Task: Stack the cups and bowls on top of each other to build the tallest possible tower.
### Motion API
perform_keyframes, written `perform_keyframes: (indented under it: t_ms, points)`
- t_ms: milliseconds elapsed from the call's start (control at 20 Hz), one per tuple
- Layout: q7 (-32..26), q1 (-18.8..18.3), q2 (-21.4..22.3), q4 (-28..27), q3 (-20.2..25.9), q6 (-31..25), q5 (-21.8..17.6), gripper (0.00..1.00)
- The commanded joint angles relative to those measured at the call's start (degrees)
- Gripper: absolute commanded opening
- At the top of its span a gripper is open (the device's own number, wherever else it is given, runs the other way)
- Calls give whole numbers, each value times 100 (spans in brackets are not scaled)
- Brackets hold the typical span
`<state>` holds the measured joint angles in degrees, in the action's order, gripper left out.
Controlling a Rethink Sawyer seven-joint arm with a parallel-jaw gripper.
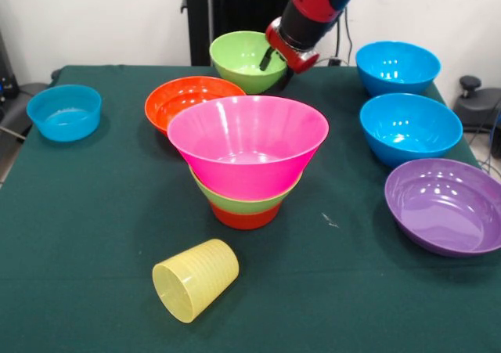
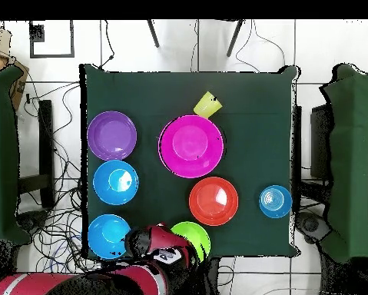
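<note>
The tower stands mid-table: a big pink bowl [image 1: 247,145] on a lime green bowl [image 1: 243,200] on a small orange bowl [image 1: 244,216]. From overhead only the pink bowl [image 2: 190,146] shows. At the far edge, my gripper [image 1: 278,67] is open at the right rim of a second lime green bowl [image 1: 243,59], one finger inside and one outside. The arm covers part of that bowl [image 2: 193,236] from above. A pale-yellow ribbed cup [image 1: 196,280] lies on its side in front of the tower, also visible overhead [image 2: 207,104].
A wide orange bowl [image 1: 188,99] sits just behind the tower. Two blue bowls [image 1: 398,65] [image 1: 410,126] and a purple bowl [image 1: 446,204] line the right side. A small blue bowl [image 1: 65,112] stands alone at the left.
</note>
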<state>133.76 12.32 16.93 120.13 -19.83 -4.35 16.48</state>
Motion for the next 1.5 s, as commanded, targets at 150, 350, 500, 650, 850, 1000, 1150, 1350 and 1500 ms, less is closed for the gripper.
perform_keyframes:
  t_ms: [150,350,500,650,850,1000,1150,1350,1500]
  points:
    - [949,-135,-274,-240,851,561,94,100]
    - [877,-64,-298,-297,800,486,100,100]
    - [696,14,-329,-395,735,343,9,100]
    - [516,-200,-252,-355,938,246,-153,0]
    - [381,-271,-204,-372,965,221,-281,0]
    - [368,-332,-189,-378,999,241,-346,0]
    - [354,-387,-196,-389,1036,274,-428,0]
    - [336,-447,-171,-386,1100,291,-555,0]
    - [174,-404,-135,-474,1024,-50,-640,0]
